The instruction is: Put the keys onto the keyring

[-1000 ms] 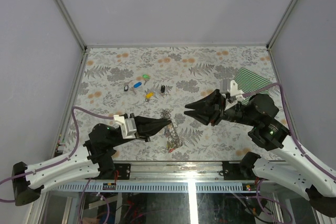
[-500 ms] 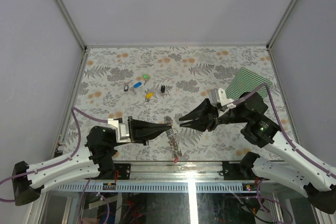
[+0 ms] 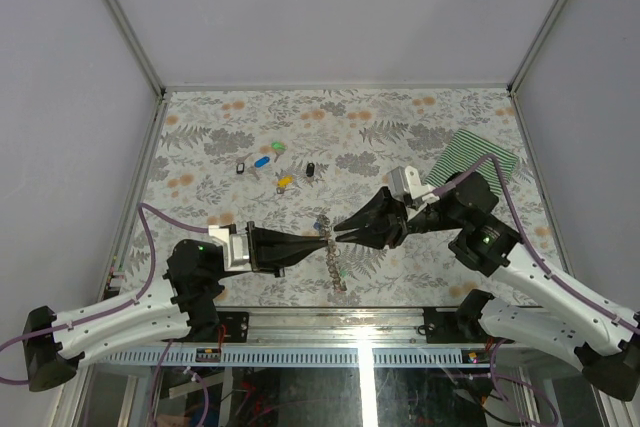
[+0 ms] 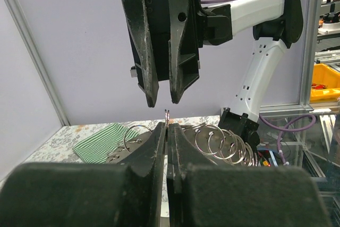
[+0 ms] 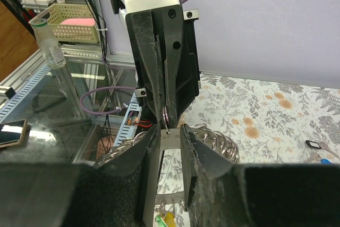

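Currently the keyring (image 3: pixel 332 265) is being pinched in the closed left gripper (image 3: pixel 327 238), while the right gripper (image 3: pixel 339 231) is being held slightly apart, tip to tip.

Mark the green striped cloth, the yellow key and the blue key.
green striped cloth (image 3: pixel 480 147), top external view, middle of the fabric.
yellow key (image 3: pixel 284 182), top external view, on its plastic head.
blue key (image 3: pixel 262 161), top external view, on its plastic head.

right gripper (image 3: pixel 342 229): swung left, narrowed | now tip-to-tip with left gripper (image 3: pixel 322 240)
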Controlling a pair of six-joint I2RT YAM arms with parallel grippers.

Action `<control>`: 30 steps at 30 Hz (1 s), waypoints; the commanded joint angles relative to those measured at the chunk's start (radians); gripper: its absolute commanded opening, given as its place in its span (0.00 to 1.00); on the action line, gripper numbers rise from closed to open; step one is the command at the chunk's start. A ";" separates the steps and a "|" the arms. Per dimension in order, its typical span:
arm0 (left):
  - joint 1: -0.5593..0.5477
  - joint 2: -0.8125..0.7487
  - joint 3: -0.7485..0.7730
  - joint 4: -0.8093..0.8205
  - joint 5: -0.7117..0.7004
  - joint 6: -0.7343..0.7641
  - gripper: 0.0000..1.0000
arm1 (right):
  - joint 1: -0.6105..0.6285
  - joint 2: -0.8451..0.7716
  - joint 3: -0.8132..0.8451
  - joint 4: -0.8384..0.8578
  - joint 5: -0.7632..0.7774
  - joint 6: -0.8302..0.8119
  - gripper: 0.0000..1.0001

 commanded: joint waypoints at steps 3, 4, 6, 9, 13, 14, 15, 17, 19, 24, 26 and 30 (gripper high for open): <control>-0.005 -0.010 0.031 0.098 -0.004 -0.009 0.00 | 0.023 0.015 -0.005 0.069 -0.031 0.012 0.29; -0.005 -0.010 0.030 0.098 -0.004 -0.010 0.00 | 0.026 0.017 -0.006 0.066 -0.030 0.011 0.29; -0.006 -0.006 0.032 0.098 -0.003 -0.012 0.00 | 0.033 0.023 -0.006 0.063 -0.029 0.010 0.29; -0.006 -0.002 0.035 0.093 0.000 -0.012 0.00 | 0.044 0.029 -0.004 0.061 -0.020 0.008 0.29; -0.006 0.000 0.038 0.091 -0.001 -0.013 0.00 | 0.052 0.037 0.001 0.058 -0.014 0.007 0.28; -0.005 0.000 0.039 0.090 -0.001 -0.014 0.00 | 0.054 0.040 0.002 0.058 -0.012 0.007 0.27; -0.006 0.000 0.039 0.088 0.000 -0.014 0.00 | 0.053 0.041 0.003 0.058 -0.012 0.007 0.26; -0.006 0.000 0.037 0.087 -0.001 -0.013 0.00 | 0.056 0.043 0.005 0.057 -0.012 0.008 0.24; -0.006 -0.001 0.040 0.087 -0.002 -0.013 0.00 | 0.058 0.045 0.005 0.054 -0.010 0.007 0.23; -0.006 0.000 0.041 0.082 0.000 -0.013 0.00 | 0.061 0.049 0.007 0.048 -0.003 0.006 0.17; -0.006 -0.001 0.041 0.081 -0.002 -0.014 0.00 | 0.062 0.051 0.009 0.046 -0.003 0.004 0.11; -0.005 0.000 0.041 0.079 -0.004 -0.013 0.00 | 0.063 0.051 0.019 0.032 0.000 0.003 0.00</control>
